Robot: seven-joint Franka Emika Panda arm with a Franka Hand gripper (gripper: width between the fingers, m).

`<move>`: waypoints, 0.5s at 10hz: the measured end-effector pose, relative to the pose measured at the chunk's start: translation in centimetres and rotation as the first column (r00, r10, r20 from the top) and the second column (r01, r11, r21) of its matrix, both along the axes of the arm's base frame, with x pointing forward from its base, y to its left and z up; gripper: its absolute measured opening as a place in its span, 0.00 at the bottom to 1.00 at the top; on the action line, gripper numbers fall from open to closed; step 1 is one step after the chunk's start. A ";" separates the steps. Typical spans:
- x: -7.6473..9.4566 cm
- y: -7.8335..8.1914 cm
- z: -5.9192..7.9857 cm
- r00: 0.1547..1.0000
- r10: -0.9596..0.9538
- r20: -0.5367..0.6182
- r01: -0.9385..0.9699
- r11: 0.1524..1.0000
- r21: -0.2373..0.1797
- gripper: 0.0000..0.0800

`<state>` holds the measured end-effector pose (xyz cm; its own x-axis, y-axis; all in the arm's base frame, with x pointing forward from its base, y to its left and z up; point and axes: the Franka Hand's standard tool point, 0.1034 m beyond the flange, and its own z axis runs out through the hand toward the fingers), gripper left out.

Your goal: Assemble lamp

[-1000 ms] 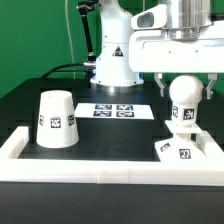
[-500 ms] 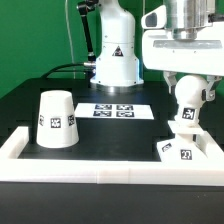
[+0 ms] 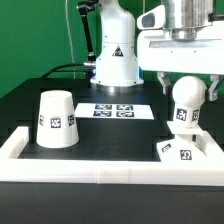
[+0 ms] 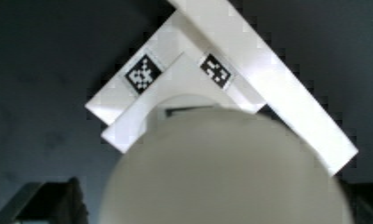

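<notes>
The lamp's round white bulb (image 3: 183, 101) stands upright on its neck on the flat square base (image 3: 186, 151), at the exterior view's right. My gripper (image 3: 186, 86) hangs over the bulb, open, one finger on each side of the globe and not touching it. In the wrist view the bulb (image 4: 218, 165) fills the foreground, and the tagged base (image 4: 165, 80) lies beyond it. One dark finger (image 4: 50, 205) shows well apart from the globe. The tapered shade (image 3: 57, 119) stands alone with its wide end down at the exterior view's left.
A low white wall (image 3: 100, 166) runs along the front and up both sides of the black table. The base sits in its right corner. The marker board (image 3: 112, 110) lies flat in the middle, in front of the arm's white pedestal (image 3: 115, 62).
The jaws have spread wider and stand off the bulb. The hand dipped over the globe half a second ago and has turned slightly. The bulb has turned on the base; base and shade have not moved.
</notes>
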<state>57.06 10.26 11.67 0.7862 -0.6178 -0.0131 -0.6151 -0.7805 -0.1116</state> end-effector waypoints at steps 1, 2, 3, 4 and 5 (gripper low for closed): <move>0.0 -0.1 0.0 0.989 0.144 0.015 -0.144 0.990 -0.011 0.87; 0.0 -0.1 0.0 0.980 0.200 0.020 -0.200 0.980 -0.015 0.87; 0.0 -0.1 0.0 0.958 0.286 0.026 -0.285 0.958 -0.023 0.87; 0.0 -0.1 0.0 0.938 0.344 0.031 -0.343 0.939 -0.028 0.87; 0.0 -0.1 0.0 0.913 0.407 0.035 -0.406 0.913 -0.035 0.87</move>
<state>57.07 10.17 11.64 0.9691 -0.2441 0.0359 -0.2392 -0.9652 -0.1061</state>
